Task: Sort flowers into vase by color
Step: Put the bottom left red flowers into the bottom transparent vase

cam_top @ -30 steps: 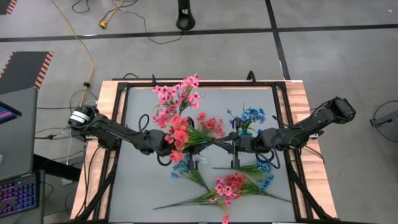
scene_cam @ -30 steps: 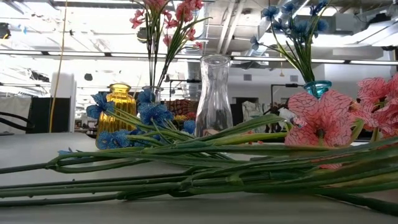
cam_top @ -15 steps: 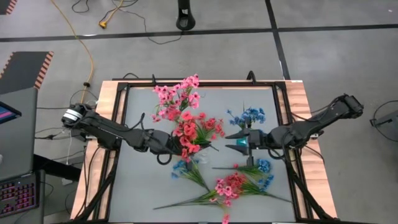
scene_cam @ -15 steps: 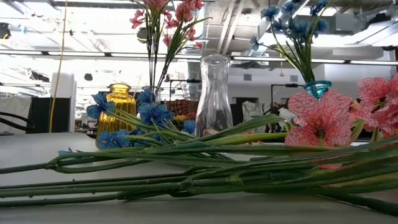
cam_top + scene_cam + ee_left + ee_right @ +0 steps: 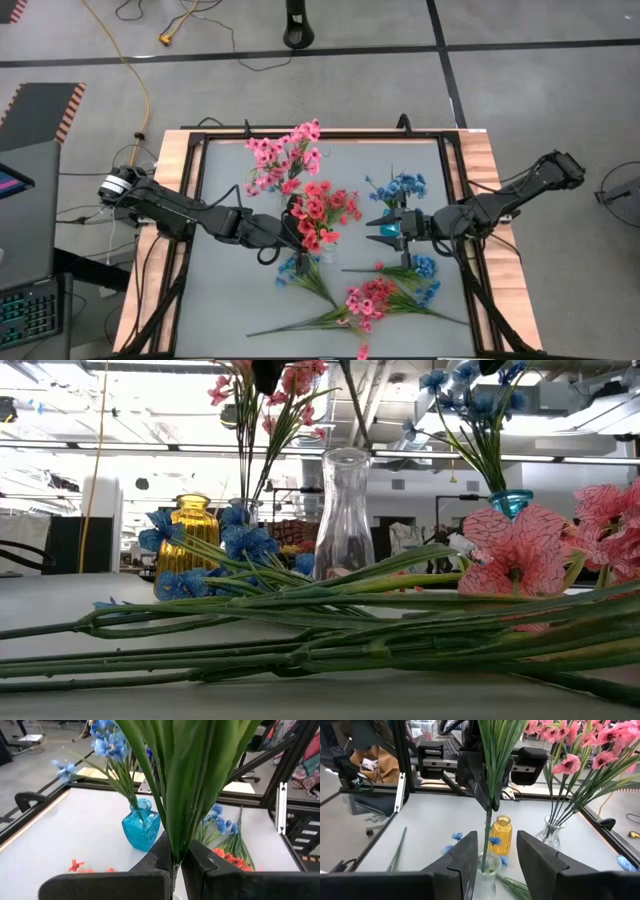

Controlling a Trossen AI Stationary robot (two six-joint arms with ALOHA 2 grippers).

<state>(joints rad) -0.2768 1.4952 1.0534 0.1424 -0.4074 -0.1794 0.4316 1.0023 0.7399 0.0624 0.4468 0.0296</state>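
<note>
A coral-red flower spray [image 5: 322, 210] stands upright at mid-table, with my left gripper [image 5: 292, 228] shut on its stem. The stem's lower end [image 5: 484, 851] reaches down to the mouth of a clear vase [image 5: 487, 865]. My right gripper [image 5: 383, 228] stands open just right of the spray, its fingers [image 5: 465, 855] on either side of the stem and clear of it. Pink flowers [image 5: 285, 155] stand in a vase at the far side. Blue flowers [image 5: 400, 186] stand in a teal vase [image 5: 141, 826]. My left gripper pinches the coral-red spray's green stem [image 5: 174, 861] between its two fingers, just below the leaves. The fingers [image 5: 476, 785] come nearly level from the table's left and lie across the stem. The spray stands upright, blossoms up, with the bare stem hanging below the fingers.
A yellow vase [image 5: 501, 836] stands beside the clear one. Loose pink and blue sprays [image 5: 372, 298] lie near the table's front edge, with more blue ones [image 5: 296, 268] below the left gripper. A black frame [image 5: 455, 190] rims the table.
My right gripper has opened, let go of the coral-red spray's stem and drawn back a little toward the table's right edge. My left gripper has come down and turned a little, now nearly level, and the spray has swung from lying across between the grippers to upright.
</note>
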